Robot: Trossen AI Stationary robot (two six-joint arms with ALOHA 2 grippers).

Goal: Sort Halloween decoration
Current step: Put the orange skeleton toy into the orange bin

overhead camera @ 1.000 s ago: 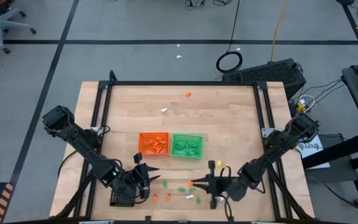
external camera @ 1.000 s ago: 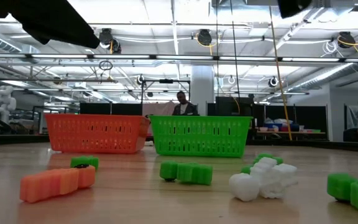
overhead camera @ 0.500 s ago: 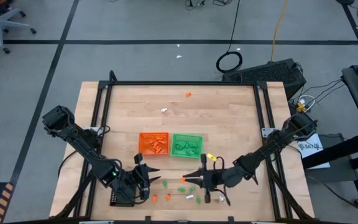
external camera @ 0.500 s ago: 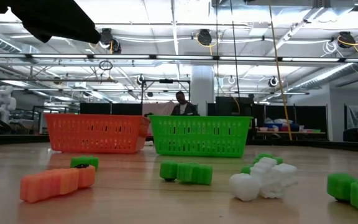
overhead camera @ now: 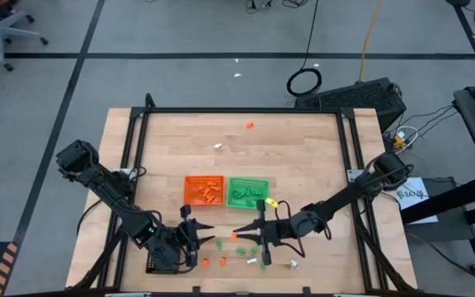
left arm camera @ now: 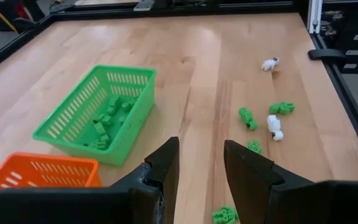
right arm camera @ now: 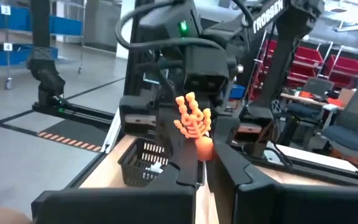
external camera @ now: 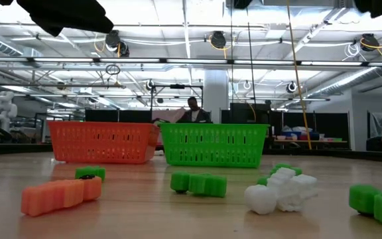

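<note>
I am holding the right gripper (overhead camera: 239, 235) above the desk (overhead camera: 303, 157), just in front of the green tray (overhead camera: 247, 192), its fingers (right arm camera: 188, 168) pinching one orange skeleton-hand trinket (right arm camera: 193, 123). I am keeping the left gripper (overhead camera: 207, 233) raised near the front edge, beside the black tray (overhead camera: 157, 264), fingers (left arm camera: 166, 165) spread and carrying nothing. Loose green, orange and white trinkets (overhead camera: 221, 245) are lying between the two grippers; more are sitting in the orange tray (overhead camera: 204, 190) and the green tray.
</note>
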